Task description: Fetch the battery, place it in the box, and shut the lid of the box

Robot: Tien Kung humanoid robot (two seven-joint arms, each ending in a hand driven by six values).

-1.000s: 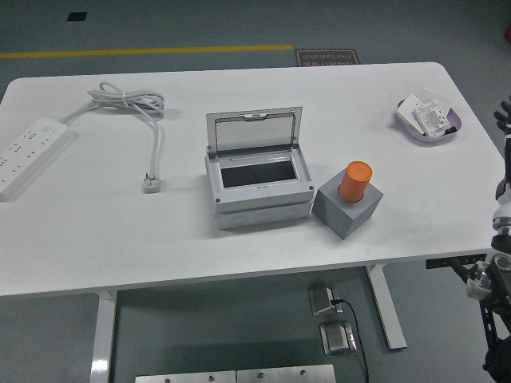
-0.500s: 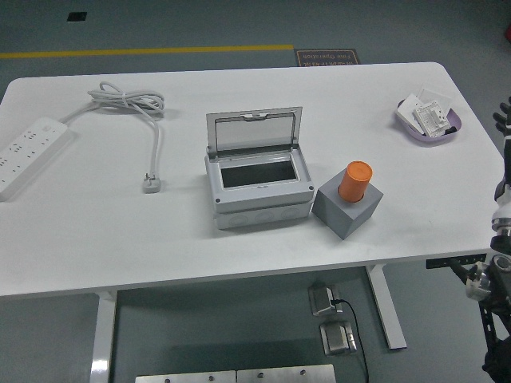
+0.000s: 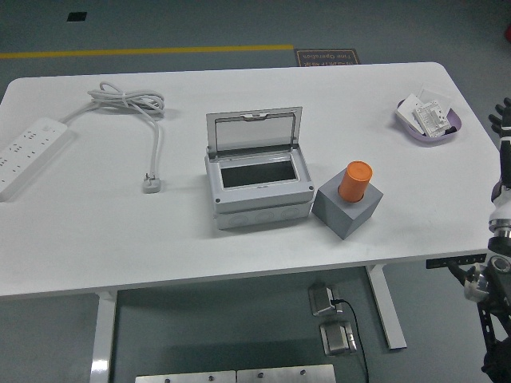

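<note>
Your right hand has barely moved at the right edge since the earlier frames; nothing on the surface has shifted. Its dark fingers, pale wrist and part of the arm show at the frame's edge, and that hand is partly open. Your left arm is out of view.

Battery: an orange cylinder with a flat top, standing upright in a grey, matte, cube-like holder, right of centre. The holder sits turned at an angle, just beside the box's near right corner.

Box: a grey rectangular plastic enclosure at mid-surface, with a dark rectangular opening. Its lid is raised on the far side and shows a pale, translucent panel in a grey frame.

Far right: a shallow purple dish with white cards or packets in it. Left: a white power strip at the edge, its smooth white cable coiled at the far side and ending in a plug lying flat.

Surface: white, smooth, with rounded corners.
</note>
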